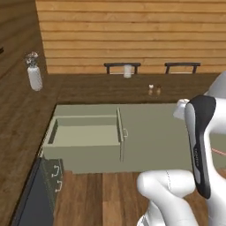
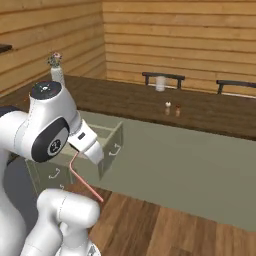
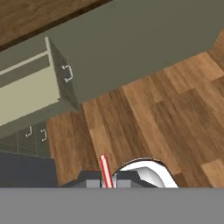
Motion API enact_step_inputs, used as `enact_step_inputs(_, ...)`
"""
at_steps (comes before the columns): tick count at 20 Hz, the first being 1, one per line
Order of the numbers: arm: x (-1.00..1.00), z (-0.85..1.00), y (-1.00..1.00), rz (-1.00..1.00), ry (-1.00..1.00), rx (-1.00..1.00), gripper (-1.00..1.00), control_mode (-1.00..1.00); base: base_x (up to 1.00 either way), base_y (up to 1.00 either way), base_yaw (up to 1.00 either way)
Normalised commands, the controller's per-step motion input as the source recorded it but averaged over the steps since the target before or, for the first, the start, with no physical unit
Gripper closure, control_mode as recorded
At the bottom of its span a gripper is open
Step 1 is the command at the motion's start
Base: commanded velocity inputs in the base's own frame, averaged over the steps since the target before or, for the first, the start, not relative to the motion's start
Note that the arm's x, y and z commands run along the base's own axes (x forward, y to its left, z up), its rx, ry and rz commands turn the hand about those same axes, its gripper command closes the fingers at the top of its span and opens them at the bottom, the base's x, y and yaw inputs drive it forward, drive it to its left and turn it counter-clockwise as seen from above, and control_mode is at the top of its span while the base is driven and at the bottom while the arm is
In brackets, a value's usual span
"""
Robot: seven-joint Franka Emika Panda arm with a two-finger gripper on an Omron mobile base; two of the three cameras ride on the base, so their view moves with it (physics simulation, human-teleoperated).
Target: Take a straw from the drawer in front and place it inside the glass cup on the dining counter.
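1. While the robot is waiting in the kitchen, the dining counter (image 1: 101, 88) is stretching long and brown across the room, with a green base (image 2: 190, 165) under it.
2. The drawer (image 1: 86, 137) is sticking out of the cabinets on the left, pulled wide open, and its front panel with the small light handle (image 1: 125, 132) is pointing to the right. In the hand view the drawer (image 3: 30, 92) is sitting at the left edge, over the wooden floor (image 3: 144, 118).
3. Two dark chairs (image 1: 122, 66) are standing behind the far edge of the counter.
4. A white vase with flowers (image 1: 34, 73) is standing near the left end of the counter.
5. The gripper (image 3: 106, 180) is hanging out over the floor, well apart from the drawer. Its fingers are squeezing together on the straw, which is poking up between them in the hand view.
6. The glass cup (image 1: 127, 70) is standing near the far edge of the counter, just in front of the left chair. It is far from the gripper.
7. The straw (image 2: 82, 180) is thin and pink, and it is slanting down from the hand in the right base view. A short bit of it (image 1: 218, 152) is peeking out beside the arm.
8. Two tiny shakers (image 1: 154, 89) are standing side by side on the counter, to the right of the cup.
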Motion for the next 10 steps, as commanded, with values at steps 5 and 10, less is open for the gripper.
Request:
enact_step_inputs(5, 0.00, 0.00, 0.00, 0.00, 0.00, 0.00, 1.00, 1.00, 0.00, -1.00, -0.35)
enact_step_inputs(10, 0.00, 0.00, 0.00, 0.00, 0.00, 0.00, 1.00, 1.00, 0.11, -1.00, -0.19)
